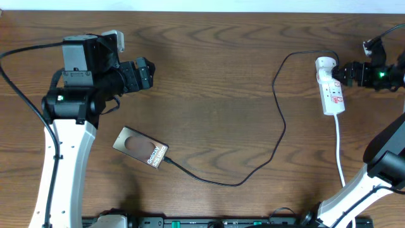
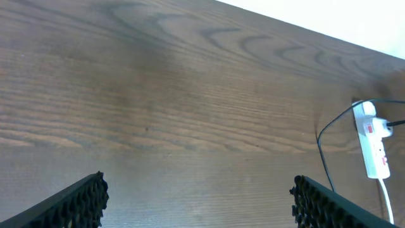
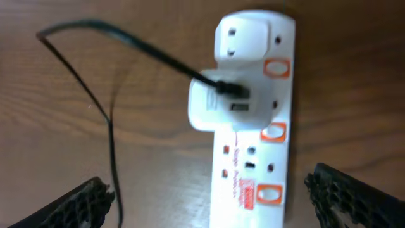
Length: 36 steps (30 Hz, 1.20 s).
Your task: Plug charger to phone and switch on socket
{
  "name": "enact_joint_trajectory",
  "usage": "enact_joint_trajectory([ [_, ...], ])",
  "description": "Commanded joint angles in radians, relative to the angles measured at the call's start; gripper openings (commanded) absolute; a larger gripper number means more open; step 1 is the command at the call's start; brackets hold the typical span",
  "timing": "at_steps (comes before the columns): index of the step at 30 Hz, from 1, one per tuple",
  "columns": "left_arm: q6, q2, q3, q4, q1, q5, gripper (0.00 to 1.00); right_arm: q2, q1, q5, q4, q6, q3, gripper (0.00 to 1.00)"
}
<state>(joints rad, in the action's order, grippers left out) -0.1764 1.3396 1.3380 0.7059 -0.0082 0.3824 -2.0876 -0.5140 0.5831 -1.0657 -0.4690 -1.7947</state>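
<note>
**A:** Where is everything?

**B:** The phone point(image 1: 140, 147) lies toward the near edge, left of centre. The charger point(image 1: 281, 126) runs from its short end across to the socket point(image 1: 333, 95) by the far right corner. The tip looks seated, though I cannot confirm that from above.

**A:** And the arms?

**B:** The right gripper point(image 1: 342, 73) hovers at the socket, spread wide and holding nothing. The left gripper point(image 1: 150, 71), toward the far left corner, is also wide open and empty.

**A:** What could go wrong?

**B:** The orange switches point(image 3: 273, 132) sit close together, and the white adapter point(image 3: 218, 104) crowds them. A finger landing off-line may press the wrong one or shove the light strip. That would tug the cable and could pull the tip out of the phone.
</note>
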Motion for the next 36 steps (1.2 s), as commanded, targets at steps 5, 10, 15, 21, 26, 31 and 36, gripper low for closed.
enact_joint_trajectory([
  [5,-0.001,0.064,0.025,0.007,-0.003,-0.009,0.92,-0.053,0.021,0.011,0.047,-0.007,-0.025,0.99],
  [10,-0.001,0.077,0.025,0.007,-0.003,-0.010,0.92,-0.077,0.028,0.010,0.039,0.002,-0.024,0.98],
  [15,-0.001,0.077,0.025,0.008,-0.003,-0.010,0.92,-0.112,0.032,0.011,0.033,0.009,-0.024,0.97],
  [21,-0.001,0.077,0.025,0.008,-0.003,-0.010,0.92,-0.152,0.054,0.026,0.030,0.013,-0.024,0.96],
  [26,0.000,0.077,0.025,0.011,-0.003,-0.010,0.92,-0.186,0.079,0.030,0.034,0.027,-0.024,0.96],
  [31,0.000,0.077,0.025,0.011,-0.003,-0.010,0.92,-0.193,0.103,0.033,0.050,0.027,-0.024,0.94],
  [36,0.000,0.077,0.025,0.013,-0.003,-0.010,0.92,-0.193,0.103,0.019,0.058,0.039,-0.024,0.94],
])
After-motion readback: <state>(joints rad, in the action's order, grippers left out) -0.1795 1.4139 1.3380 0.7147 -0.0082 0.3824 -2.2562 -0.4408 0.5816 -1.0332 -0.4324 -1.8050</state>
